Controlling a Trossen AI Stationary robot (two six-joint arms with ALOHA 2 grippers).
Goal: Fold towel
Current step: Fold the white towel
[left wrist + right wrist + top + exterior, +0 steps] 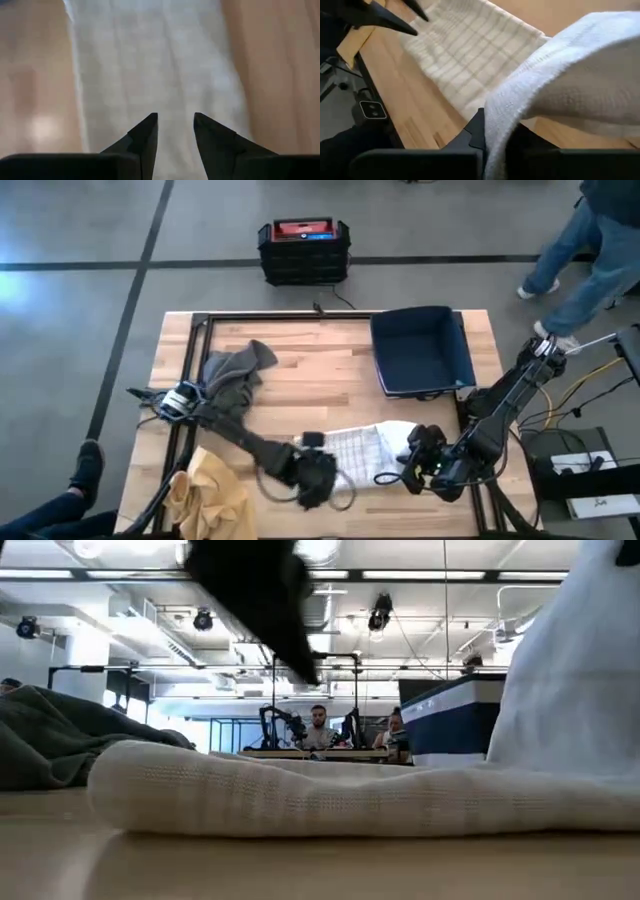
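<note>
White towel [365, 448] lies along the table's [320, 370] near edge, right of centre, long axis parallel to that edge; right gripper [418, 455] sits at the towel's right end, fingers closed on a fold of cloth, that end lifted and curled over while the rest lies flat; left gripper [318, 470] sits at the opposite, left end, just above the cloth and pointing along its length, fingers [145, 137] set narrowly apart with nothing between them; so the towel runs from one gripper to the other, each arm nearest its own end; my read: the fold turns on carrying the held right end leftward along the long axis toward the left gripper, which looks placed to pin or take the free end; risk: the raised end sags or twists off-axis; grey cloth [232, 375] toward the left edge, yellow cloth [212, 490] at the near-left corner, blue bin [422, 350] toward the far-right corner, all apart from the towel.
</note>
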